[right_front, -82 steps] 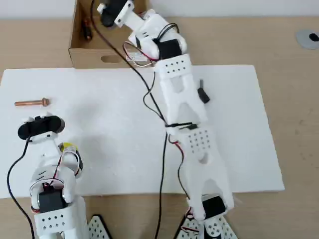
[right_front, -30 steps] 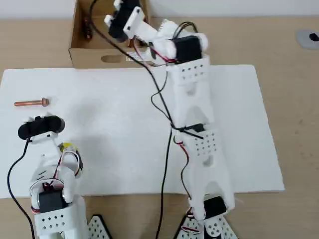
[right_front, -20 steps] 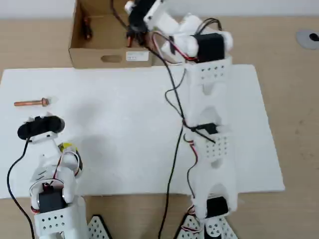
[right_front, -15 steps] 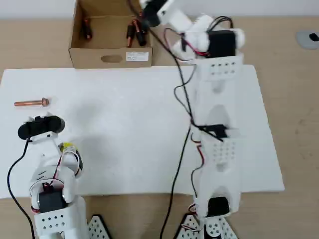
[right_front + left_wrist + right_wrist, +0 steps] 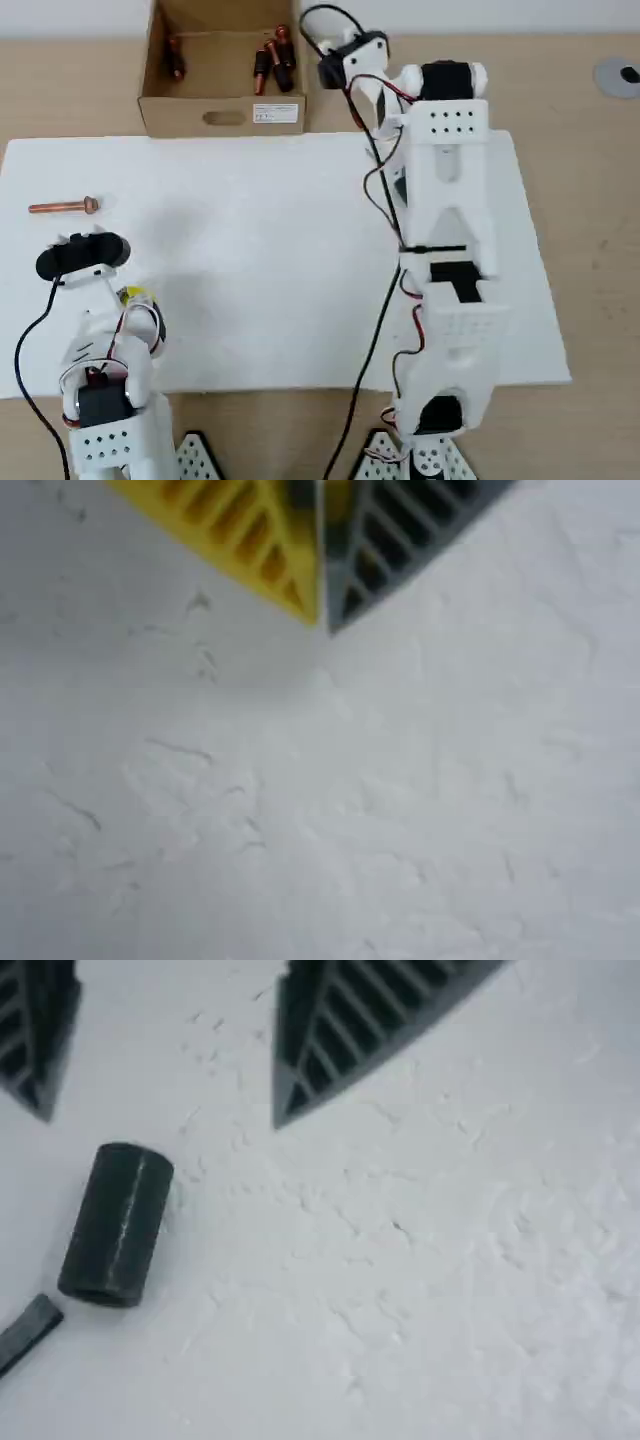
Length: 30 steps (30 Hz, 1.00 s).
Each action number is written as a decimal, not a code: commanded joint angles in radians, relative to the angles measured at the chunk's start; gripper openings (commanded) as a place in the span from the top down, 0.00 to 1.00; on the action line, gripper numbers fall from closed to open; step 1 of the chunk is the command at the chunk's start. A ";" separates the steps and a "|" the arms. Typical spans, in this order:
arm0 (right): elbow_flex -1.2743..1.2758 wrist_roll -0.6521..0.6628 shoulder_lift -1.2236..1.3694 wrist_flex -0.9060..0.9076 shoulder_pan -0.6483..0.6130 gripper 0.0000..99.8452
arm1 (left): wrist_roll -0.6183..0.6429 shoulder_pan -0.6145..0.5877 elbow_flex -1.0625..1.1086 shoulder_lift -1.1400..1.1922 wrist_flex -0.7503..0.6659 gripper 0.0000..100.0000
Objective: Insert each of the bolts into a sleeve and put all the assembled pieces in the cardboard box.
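Sleeve (image 5: 115, 1225) lying on foam (image 5: 400, 1260), just beyond right arm's parted jaws

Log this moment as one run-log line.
left pincer shut over foam pad | right pincer open, empty, beside sleeve | bolt loose on pad | cardboard box holds assembled pieces

A light wooden table (image 5: 590, 180) is seen from above, and much of it is covered by a white foam sheet (image 5: 230, 280) with a rough, pitted surface. A small grey disc (image 5: 617, 77) is set near the table's far right corner. The table is bordered at the back by a pale strip (image 5: 480, 15).
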 commanded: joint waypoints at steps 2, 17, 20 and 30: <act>0.005 0.031 0.065 -0.031 0.025 0.84 | 0.005 0.011 -0.005 -0.005 0.000 1.00; -0.265 0.141 0.374 0.012 0.088 0.84 | 0.005 0.011 -0.005 -0.005 0.000 1.00; -0.321 0.144 0.400 0.037 0.097 0.84 | 0.005 0.011 -0.005 -0.005 0.000 1.00; -0.325 0.153 0.403 0.044 0.097 0.77 | 0.005 0.011 -0.005 -0.005 0.000 1.00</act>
